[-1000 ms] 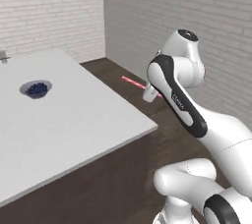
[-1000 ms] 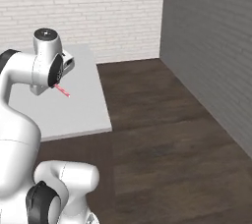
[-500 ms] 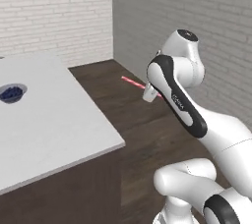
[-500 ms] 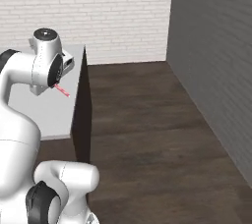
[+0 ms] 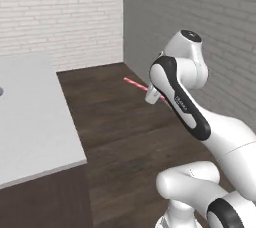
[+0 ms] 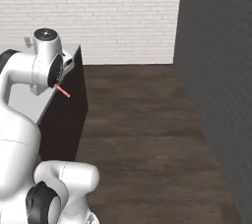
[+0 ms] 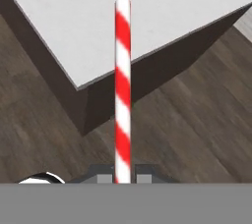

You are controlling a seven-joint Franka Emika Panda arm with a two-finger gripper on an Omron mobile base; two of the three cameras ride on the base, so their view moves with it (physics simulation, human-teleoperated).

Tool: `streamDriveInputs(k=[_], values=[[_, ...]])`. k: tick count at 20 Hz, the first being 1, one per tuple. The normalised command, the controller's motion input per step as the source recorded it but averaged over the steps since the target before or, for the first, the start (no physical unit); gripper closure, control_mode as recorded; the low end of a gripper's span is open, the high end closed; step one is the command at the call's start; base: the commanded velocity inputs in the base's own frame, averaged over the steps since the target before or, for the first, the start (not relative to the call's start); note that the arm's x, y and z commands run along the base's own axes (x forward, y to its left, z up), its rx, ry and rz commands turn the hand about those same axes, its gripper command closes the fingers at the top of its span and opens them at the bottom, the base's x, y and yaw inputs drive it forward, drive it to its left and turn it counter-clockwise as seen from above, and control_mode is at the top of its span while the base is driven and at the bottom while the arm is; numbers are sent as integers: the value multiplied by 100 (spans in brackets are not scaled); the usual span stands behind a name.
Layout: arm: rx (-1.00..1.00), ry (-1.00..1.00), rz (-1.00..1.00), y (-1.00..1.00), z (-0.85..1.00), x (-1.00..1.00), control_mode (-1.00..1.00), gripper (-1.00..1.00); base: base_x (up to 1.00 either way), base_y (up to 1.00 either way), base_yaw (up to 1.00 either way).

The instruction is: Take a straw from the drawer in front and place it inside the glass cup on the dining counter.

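The gripper (image 7: 122, 178) is closed on the straw (image 7: 122, 88); in the hand view the two fingertips pinch its lower end and the red-and-white striped shaft runs straight out from between them, so the straw's long axis lies across the gripper's own pointing line. The straw is therefore out of the drawer and carried in the air, above the dark floor and beside the dining counter (image 5: 30, 122), not over it. Relative to the dining counter, the hand is off the near corner; in the hand view the straw's free tip overlaps the white top just inside that corner, while its gripped end lies over the floor. The glass cup cannot be made out in these pictures; a small dark shape at the far edge of the counter top in the hand view is too cropped to identify. Judged from this, the coming move depends on carrying the hand further over the counter and turning the straw tip-down above the cup. The left base view shows the straw (image 5: 142, 86) projecting from the wrist toward the far wall, with the counter well to its left; the right base view shows the straw (image 6: 62, 91) angled downward beside the counter's dark side panel (image 6: 66, 110), a face that the left base view hides.
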Motion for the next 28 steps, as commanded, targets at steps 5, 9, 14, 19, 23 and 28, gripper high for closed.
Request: streamDriveInputs(k=[5, 9, 14, 19, 23, 28], values=[[0, 0, 0, 0, 0, 0, 100, 100, 66, -63, 31], [0, 0, 0, 0, 0, 0, 100, 100, 78, -58, 33], [0, 0, 0, 0, 0, 0, 100, 100, 74, -63, 31], [0, 0, 0, 0, 0, 0, 100, 100, 72, -65, 31], [0, 0, 0, 0, 0, 0, 100, 100, 76, -61, 32], [0, 0, 0, 0, 0, 0, 100, 100, 77, -60, 33]])
